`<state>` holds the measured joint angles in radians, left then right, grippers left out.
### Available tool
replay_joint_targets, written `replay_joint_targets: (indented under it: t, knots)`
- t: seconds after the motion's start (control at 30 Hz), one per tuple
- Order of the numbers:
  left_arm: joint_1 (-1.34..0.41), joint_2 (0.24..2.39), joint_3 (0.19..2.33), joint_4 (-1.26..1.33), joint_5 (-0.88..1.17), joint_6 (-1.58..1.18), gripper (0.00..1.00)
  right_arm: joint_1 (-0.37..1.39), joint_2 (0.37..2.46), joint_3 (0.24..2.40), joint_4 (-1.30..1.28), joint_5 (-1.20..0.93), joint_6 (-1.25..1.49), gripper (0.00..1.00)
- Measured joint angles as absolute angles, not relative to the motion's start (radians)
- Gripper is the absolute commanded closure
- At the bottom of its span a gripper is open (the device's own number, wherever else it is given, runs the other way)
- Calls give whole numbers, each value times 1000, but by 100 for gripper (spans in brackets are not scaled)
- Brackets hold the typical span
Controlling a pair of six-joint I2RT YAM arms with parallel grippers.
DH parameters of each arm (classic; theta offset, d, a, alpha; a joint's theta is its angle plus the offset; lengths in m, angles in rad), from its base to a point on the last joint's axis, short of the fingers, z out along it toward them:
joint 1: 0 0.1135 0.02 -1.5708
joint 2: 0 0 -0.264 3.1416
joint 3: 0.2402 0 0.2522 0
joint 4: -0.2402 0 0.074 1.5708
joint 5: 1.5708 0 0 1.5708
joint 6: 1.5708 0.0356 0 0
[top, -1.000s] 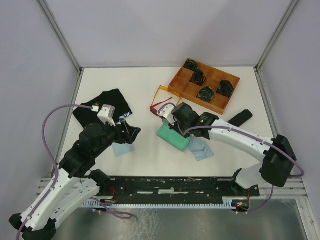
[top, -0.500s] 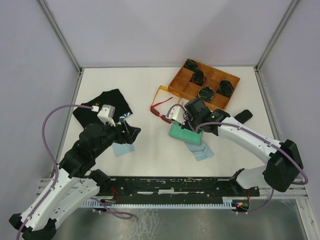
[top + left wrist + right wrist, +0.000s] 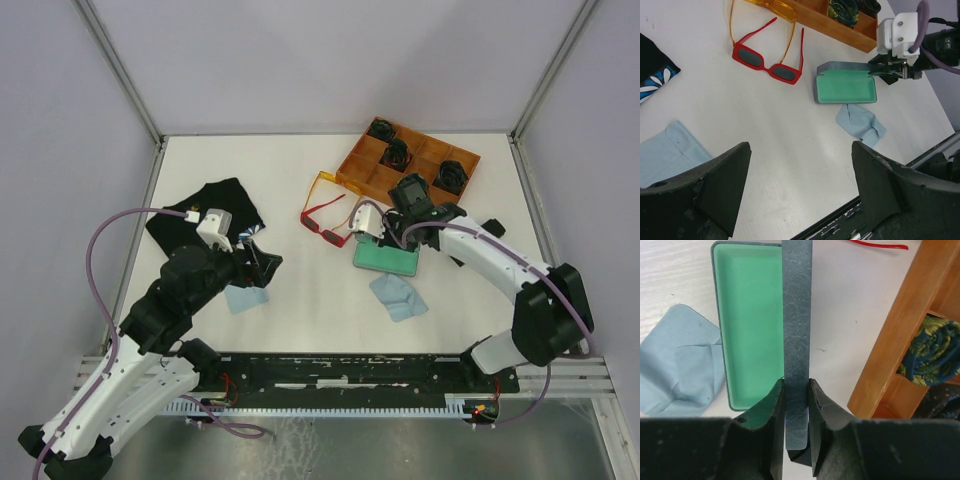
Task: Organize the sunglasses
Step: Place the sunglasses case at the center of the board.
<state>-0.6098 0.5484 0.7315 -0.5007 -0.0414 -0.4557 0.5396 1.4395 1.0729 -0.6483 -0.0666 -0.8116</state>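
The white table [image 3: 300, 180] shows a job barely begun, by my reckoning. At its far right sits the wooden tray [image 3: 358, 152], with rolled fabric bundles [image 3: 413, 187] in some compartments. The left gripper [image 3: 800, 195] hangs over the left side of the table, its fingers spread wide with nothing between them. The right gripper [image 3: 797, 390] is pinched on the upright lid [image 3: 797, 315] of the grey-blue case [image 3: 846, 89], which lies open, green lining up, just in front of the tray. The red sunglasses [image 3: 767, 62] lie on the table just left of that case, arms unfolded, not touching it. The orange sunglasses [image 3: 772, 6] rest beyond them, close against the tray's edge, arms also out. Neither pair is in a case. One light blue cloth [image 3: 860, 122] lies crumpled just beside the case and another cloth [image 3: 670, 150] lies flat near the left arm. I'd say one case stands ready, while the folding, loading and closing are all left to do.
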Motion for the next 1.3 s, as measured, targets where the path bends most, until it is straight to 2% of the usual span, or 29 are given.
replay_joint_targets:
  t: [0.23,0.8,1.13,1.23,1.3]
  knots:
    - [-610,552,731,-501,-41,-456,12,466,1560,1113,-643,-146,-880,96]
    - [-610,564,730,-501,-42,-455,12,464,1738,1282,-631,-278,-967,90]
    - [-610,564,730,-501,-42,-455,12,465,1800,1352,-650,-315,-973,72]
    - [-610,564,730,-501,-42,-455,12,466,1810,1365,-655,-314,-965,61]
    - [-610,564,730,-501,-42,-455,11,467,1811,1369,-655,-315,-960,59]
